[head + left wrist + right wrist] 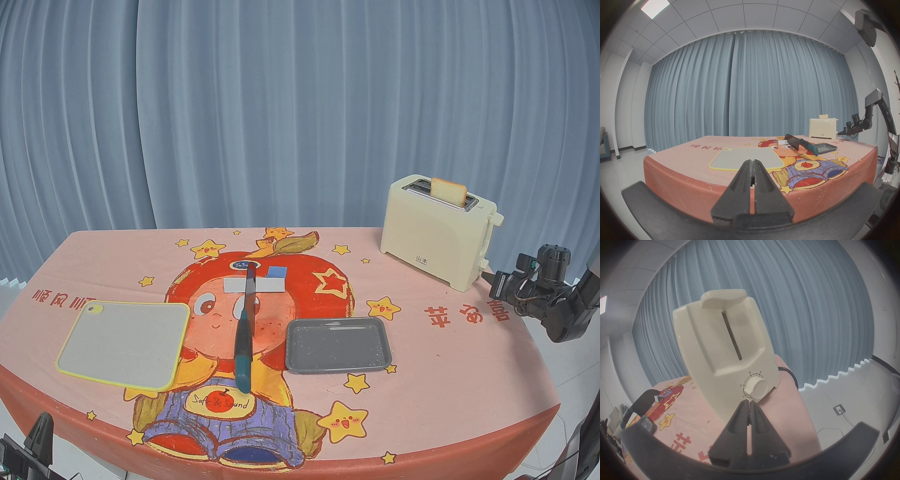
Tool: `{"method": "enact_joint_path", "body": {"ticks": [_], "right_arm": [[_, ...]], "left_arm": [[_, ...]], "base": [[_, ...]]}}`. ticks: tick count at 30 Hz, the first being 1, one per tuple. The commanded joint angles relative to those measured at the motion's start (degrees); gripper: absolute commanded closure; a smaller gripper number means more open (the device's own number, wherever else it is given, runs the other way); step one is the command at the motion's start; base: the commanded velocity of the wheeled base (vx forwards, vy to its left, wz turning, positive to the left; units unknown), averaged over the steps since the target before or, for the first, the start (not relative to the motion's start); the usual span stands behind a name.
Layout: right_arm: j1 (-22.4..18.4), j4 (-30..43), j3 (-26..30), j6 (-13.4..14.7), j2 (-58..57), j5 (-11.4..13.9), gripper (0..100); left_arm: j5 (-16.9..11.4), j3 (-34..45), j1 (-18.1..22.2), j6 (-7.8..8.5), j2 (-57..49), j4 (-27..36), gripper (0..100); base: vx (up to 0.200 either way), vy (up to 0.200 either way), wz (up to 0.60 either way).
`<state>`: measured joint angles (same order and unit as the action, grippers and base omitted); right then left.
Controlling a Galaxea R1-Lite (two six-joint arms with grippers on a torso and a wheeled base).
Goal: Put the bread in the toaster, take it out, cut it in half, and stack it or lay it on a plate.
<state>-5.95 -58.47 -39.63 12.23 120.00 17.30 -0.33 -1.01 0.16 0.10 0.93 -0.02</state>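
A cream toaster point(437, 240) stands at the table's back right with a slice of bread point(449, 191) sticking up out of its slot. Its lever point(724, 298) sits at the top of its track, above the dial point(754, 387). My right gripper point(495, 286) hovers shut, just off the toaster's lever end and a little short of the dial point(749, 404). A knife point(245, 325) rests on a small stand mid-table, between a cutting board point(125, 344) and a grey plate point(337, 344). My left gripper point(753, 164) hangs shut, below the table's front left edge point(39, 431).
A black cord point(789, 377) runs from behind the toaster over the table's right edge. The table carries a pink cartoon cloth point(437, 387), and a blue curtain hangs behind it. Bare cloth lies between the plate and the toaster.
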Motion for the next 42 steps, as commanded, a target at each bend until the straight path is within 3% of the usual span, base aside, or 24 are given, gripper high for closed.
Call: {"method": "enact_joint_path", "body": {"ticks": [1,7,14,19,28,34,37,42], "right_arm": [[-0.2,0.5,2.0,0.0,-4.4,0.0,100],[-0.8,2.4,3.7,0.1,-12.3,-0.4,100],[-1.8,2.1,3.7,-0.3,-13.4,-0.8,100],[-1.8,1.9,3.7,-1.0,-15.4,-2.6,100],[-2.7,2.1,3.2,-1.1,-20.5,-3.8,100],[-2.7,1.7,2.7,-5.3,-22.7,-7.5,100],[-2.6,1.5,2.7,-6.9,-22.9,-7.5,100],[-2.6,-4.4,2.8,-6.9,-21.9,-6.6,100]], "left_arm": [[0.0,1.0,0.0,-0.01,-0.9,0.0,100],[0.0,1.0,0.0,-0.01,-0.9,0.0,100],[0.0,1.0,0.0,-0.01,-0.9,0.0,100],[0.0,1.0,0.0,-0.01,-0.9,0.0,100],[0.0,1.0,0.0,-0.01,-0.9,0.0,100],[0.0,1.0,0.0,-0.01,-0.9,-0.1,100],[0.0,1.0,0.0,-0.01,-0.9,0.0,100],[0.0,1.0,0.0,-0.01,-0.9,0.0,100]], "base": [[0.000,0.000,0.00],[0.000,0.000,0.00],[0.000,0.000,0.00],[0.000,0.000,0.00],[0.000,0.000,0.00],[0.000,0.000,0.00],[0.000,0.000,0.00],[0.000,0.000,0.00]]}}
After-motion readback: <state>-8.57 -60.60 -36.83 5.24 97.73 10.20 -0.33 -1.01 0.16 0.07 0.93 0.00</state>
